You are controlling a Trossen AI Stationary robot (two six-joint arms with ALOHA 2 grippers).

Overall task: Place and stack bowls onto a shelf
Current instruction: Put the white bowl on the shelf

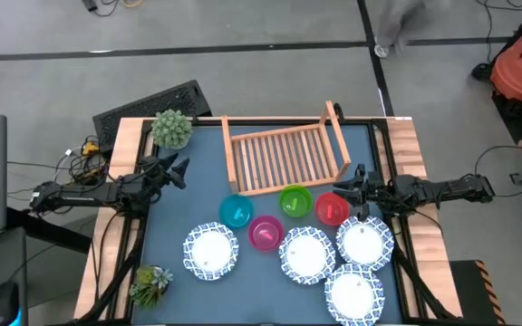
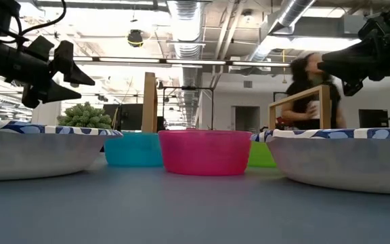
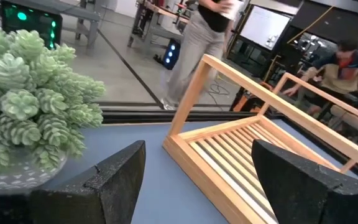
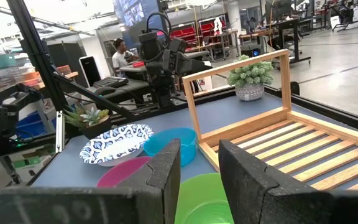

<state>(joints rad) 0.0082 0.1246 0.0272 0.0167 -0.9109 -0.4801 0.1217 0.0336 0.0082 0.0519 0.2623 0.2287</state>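
both grippers empty, left (image 1: pixel 181 169) wide open by the plant (image 1: pixel 171 129), right (image 1: pixel 350 188) part open above red bowl (image 1: pixel 332 209); shelf (image 1: pixel 284 154) bare, bowls crowded in front. risk: clipping green bowl (image 1: pixel 294 201) on descent.

High view: straight down over table. Low view: tabletop level, close in front of bowls. Wrist views: opposite sides, both facing shelf (image 3: pixel 229 155), frame centre-right.
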